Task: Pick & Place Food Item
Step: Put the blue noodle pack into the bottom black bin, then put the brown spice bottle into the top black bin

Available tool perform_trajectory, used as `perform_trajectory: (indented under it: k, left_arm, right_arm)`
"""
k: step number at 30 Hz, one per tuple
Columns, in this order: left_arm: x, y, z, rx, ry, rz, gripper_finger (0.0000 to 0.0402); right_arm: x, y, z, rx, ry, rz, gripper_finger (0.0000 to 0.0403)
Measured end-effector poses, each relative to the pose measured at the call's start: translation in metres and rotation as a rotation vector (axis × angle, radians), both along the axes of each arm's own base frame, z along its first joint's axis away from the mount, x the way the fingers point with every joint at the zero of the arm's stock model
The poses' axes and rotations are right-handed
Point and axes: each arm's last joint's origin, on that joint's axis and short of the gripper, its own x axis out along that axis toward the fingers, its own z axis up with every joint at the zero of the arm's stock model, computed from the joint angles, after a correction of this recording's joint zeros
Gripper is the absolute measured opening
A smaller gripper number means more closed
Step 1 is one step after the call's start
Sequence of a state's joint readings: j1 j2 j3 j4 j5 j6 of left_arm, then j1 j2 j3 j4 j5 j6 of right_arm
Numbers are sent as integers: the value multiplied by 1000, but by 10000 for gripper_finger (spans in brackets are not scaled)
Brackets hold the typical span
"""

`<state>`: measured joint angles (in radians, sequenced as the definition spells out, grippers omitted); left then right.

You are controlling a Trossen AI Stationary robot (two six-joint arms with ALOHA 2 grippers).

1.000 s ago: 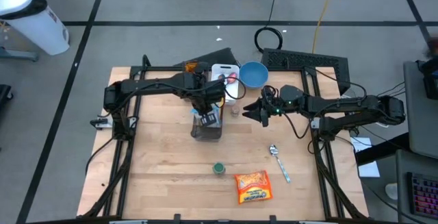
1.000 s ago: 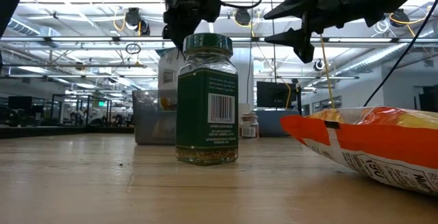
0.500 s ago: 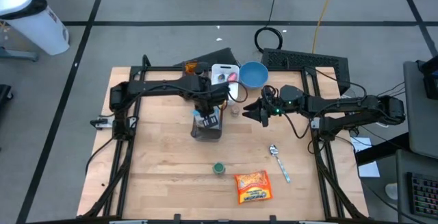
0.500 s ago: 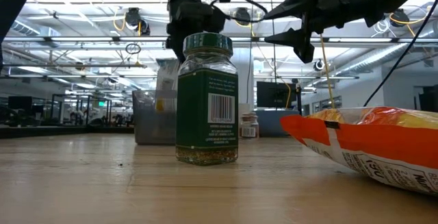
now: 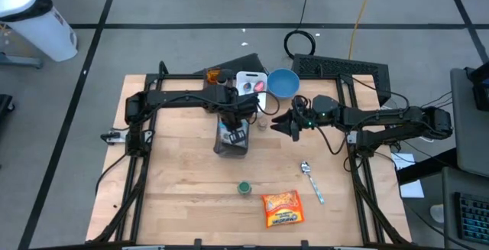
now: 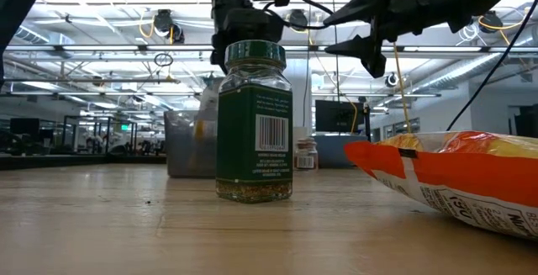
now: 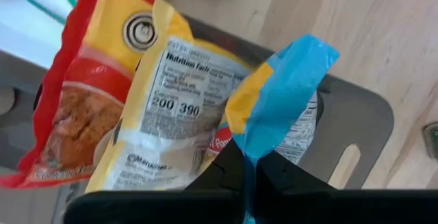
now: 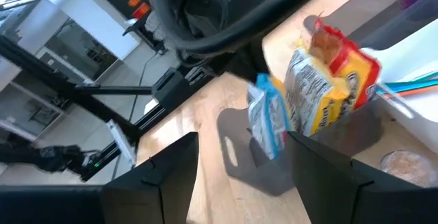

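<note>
One blue-and-yellow snack packet (image 7: 274, 94) is pinched at its top edge by the left claw (image 7: 250, 176), hanging over the dark grey bin (image 5: 231, 144) just above worktop centre. Bin already holds a red-and-yellow packet (image 7: 130, 94), standing beside the blue one. Left claw closed on the blue packet's crimp, fingers together.

Right claw (image 5: 281, 121) hovers at 3 o'clock from the bin, clear of the worktop (image 5: 183, 181), fingers apart, holding nothing.

Green-lidded spice jar (image 6: 254, 122) stands upright at 6 o'clock from the bin, well apart. Orange chip bag (image 5: 281, 208) lies flat just beside the jar at its 4 o'clock. Spoon (image 5: 311, 181) lies at 4 o'clock from the bin. Small glass jar (image 5: 263, 123) sits between bin and right claw. Blue bowl (image 5: 283, 82) and white tray (image 5: 250, 82) at the bin's 1 o'clock, at the worktop's far edge.
</note>
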<state>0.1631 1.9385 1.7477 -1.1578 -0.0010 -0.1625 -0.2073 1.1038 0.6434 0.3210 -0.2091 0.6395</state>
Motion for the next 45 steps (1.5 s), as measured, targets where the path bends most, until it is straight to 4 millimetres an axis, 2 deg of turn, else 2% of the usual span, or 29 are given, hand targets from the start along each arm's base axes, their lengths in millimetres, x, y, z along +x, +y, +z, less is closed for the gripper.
perform_trajectory:
  k: [12, 22, 30, 40, 45]
  left_arm:
    - [1, 3, 0, 8, -11, 7, 20]
    - [-2, 16, 0, 2, -11, 39, 21]
    - [-1, 15, 0, -17, -18, 6, 26]
    - [2, 16, 1, -1, -47, 8, 115]
    - [-3, 17, 6, 52, -33, -17, 145]
  right_arm:
    - [0, 0, 0, -8, 0, 1, 212]
    - [0, 0, 0, -5, -1, 1, 212]
    - [0, 0, 0, -4, -1, 1, 212]
    - [0, 0, 0, -4, -1, 1, 212]
    - [0, 0, 0, -4, 0, 1, 212]
